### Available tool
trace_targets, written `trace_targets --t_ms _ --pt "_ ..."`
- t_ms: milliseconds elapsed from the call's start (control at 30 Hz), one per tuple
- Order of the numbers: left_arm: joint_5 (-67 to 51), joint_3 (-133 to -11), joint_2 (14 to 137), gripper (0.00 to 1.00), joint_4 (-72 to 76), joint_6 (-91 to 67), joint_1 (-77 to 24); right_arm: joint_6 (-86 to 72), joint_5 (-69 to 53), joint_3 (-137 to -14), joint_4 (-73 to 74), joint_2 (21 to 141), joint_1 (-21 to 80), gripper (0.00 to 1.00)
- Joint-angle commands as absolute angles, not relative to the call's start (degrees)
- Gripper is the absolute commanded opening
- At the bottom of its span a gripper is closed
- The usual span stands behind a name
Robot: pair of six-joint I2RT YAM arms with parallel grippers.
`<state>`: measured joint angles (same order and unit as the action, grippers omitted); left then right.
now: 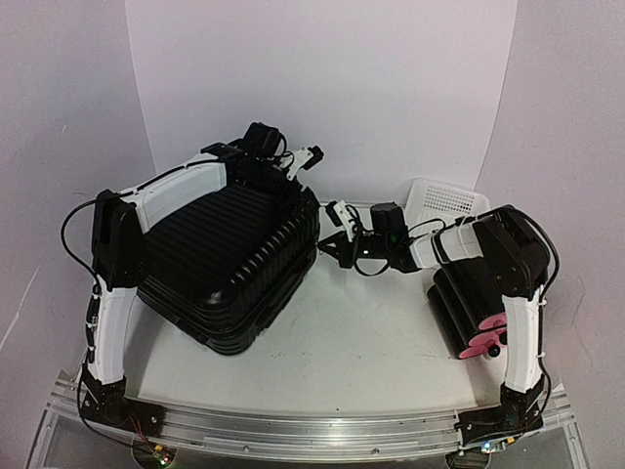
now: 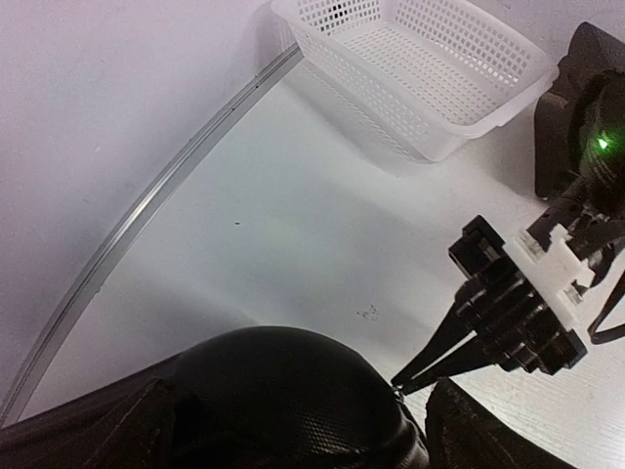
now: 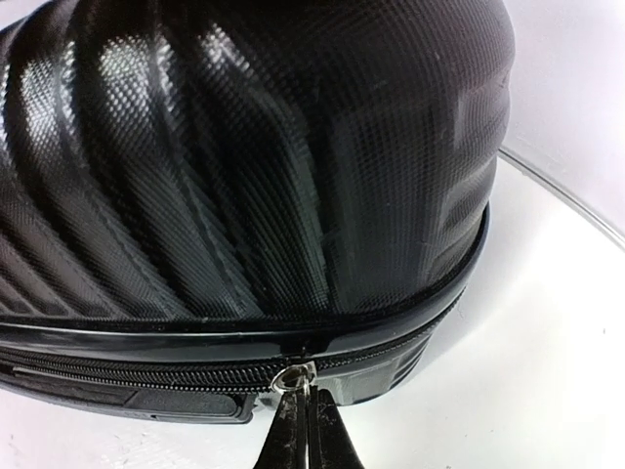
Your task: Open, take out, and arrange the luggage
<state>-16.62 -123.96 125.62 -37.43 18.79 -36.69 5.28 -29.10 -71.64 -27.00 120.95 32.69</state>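
A white mesh basket (image 1: 444, 200) sits right of centre on the pale table (image 1: 361, 332), black rolls with pink ends lie below it at lower right, and a white backdrop (image 1: 322, 78) fills the top.

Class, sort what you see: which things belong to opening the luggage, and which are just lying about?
Job in hand: luggage; zipper pull; right arm's fingers, pinched on that pull.
Lying about: white mesh basket; black rolls with pink ends.

One each: luggage (image 1: 229, 259), basket (image 1: 444, 200)
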Motion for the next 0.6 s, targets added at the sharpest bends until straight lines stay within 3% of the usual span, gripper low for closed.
trace_targets --t_ms 0,267,567 --pt "-18.9 -123.3 120.8 0.92 -54.7 13.5 -36.9 6.6 -27.1 -75.2 -30.3 119.2 28.7 0.00" --pt "-12.5 -129.0 117.4 0.99 -55.6 -2.1 -21.1 4.3 -28.5 -68.8 -33.0 113.6 31.1 0.00" --pt "-15.0 -139.7 128.7 0.99 -56.9 -5.7 -10.9 4.6 -23.8 -63.9 -33.2 107.2 37.0 0.00"
